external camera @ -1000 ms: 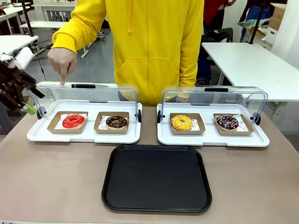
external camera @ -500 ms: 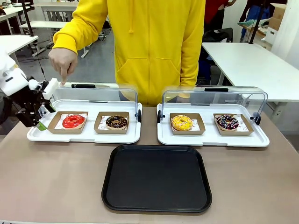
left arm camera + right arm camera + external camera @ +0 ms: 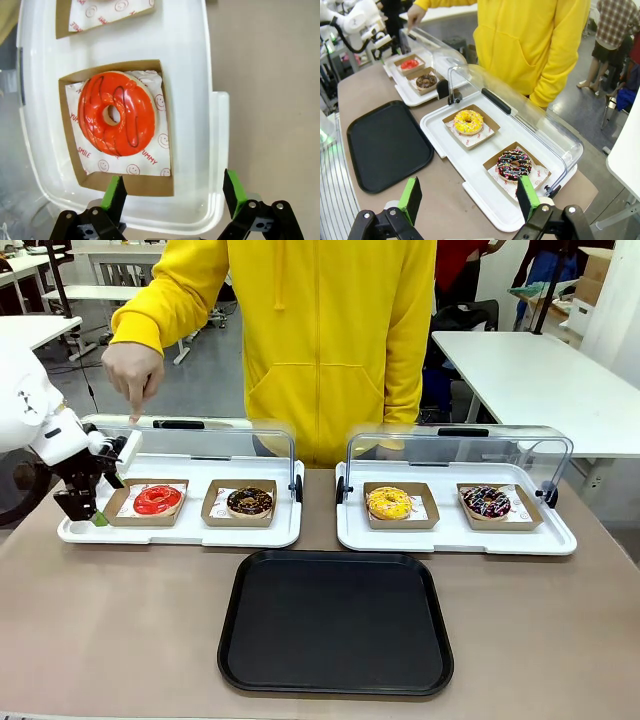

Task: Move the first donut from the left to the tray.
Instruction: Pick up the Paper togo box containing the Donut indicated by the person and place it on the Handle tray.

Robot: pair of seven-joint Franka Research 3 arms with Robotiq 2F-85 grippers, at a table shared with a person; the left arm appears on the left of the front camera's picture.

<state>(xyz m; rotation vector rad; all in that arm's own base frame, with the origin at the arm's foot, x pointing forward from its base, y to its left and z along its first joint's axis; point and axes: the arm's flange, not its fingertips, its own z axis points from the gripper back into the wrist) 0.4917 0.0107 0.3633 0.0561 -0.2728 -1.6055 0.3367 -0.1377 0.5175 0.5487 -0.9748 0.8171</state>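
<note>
Red donut (image 3: 116, 113) unobstructed, second carton cropped.

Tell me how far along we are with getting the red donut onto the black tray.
Done: the lid over the left display tray is up, and the left pincer is open beside the red donut, above that tray's edge. In hand: nothing; the donut sits in its cardboard holder, not gripped. Left: grasp it, carry it over, and set it on the black tray, which holds no donut yet.

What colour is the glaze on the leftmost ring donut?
Bright red with thin dark drizzle lines, on the red-glazed ring donut; clearest in the left wrist view.
</note>
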